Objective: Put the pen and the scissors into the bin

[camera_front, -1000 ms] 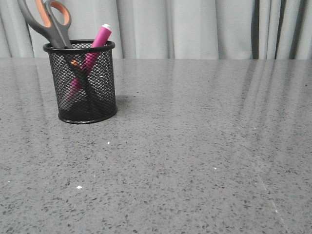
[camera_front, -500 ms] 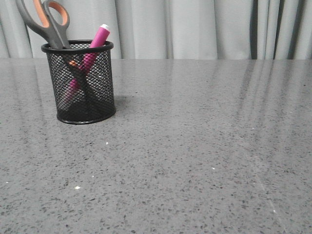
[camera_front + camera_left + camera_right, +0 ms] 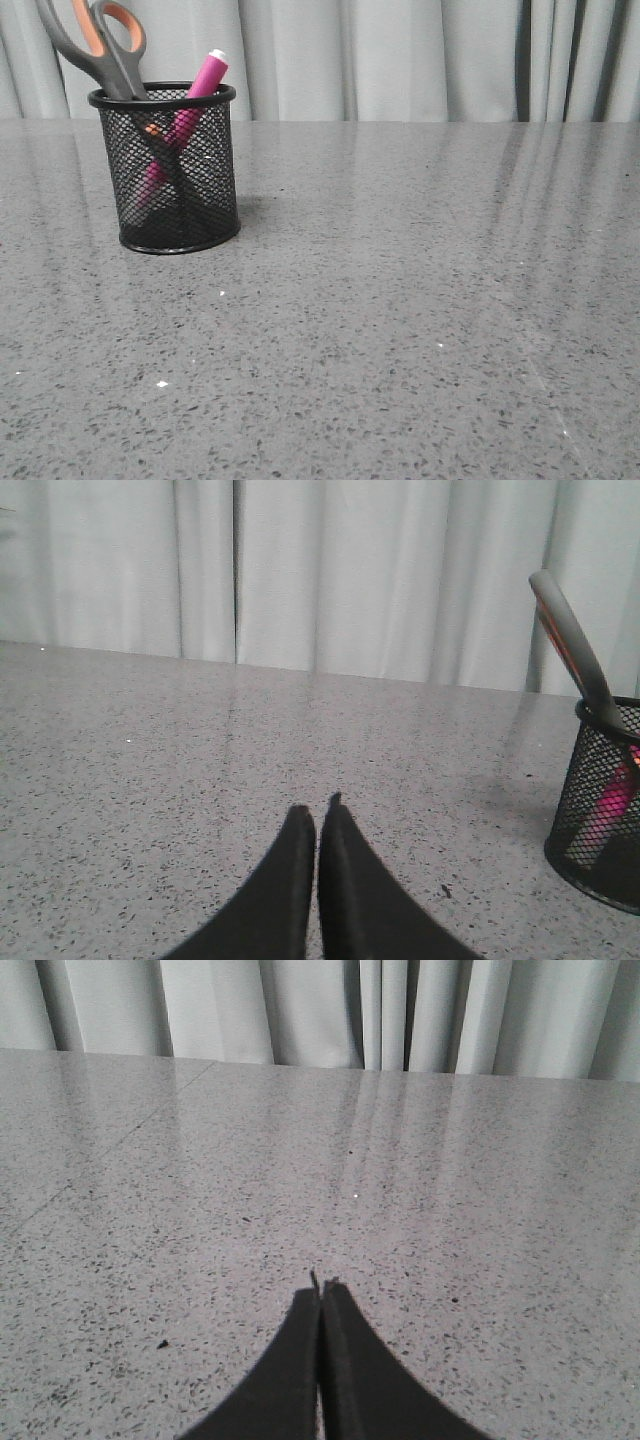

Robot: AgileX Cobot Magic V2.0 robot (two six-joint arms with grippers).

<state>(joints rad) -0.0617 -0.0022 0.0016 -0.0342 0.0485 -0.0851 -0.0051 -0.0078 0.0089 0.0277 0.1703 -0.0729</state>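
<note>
Fingers on both arms pressed together, empty — left (image 3: 318, 815), right (image 3: 320, 1288), low over counter (image 3: 420, 300). Pen (image 3: 185, 120) & scissors (image 3: 100, 45) already stand crossed in bin (image 3: 175, 165). Bin prob light, tippy; scissors stiff — grab by handle loops if req'd.

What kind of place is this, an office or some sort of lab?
Probably a staged test bench rather than a real office: a bare grey speckled tabletop, plain grey curtains behind, and just one mesh pen cup.
</note>
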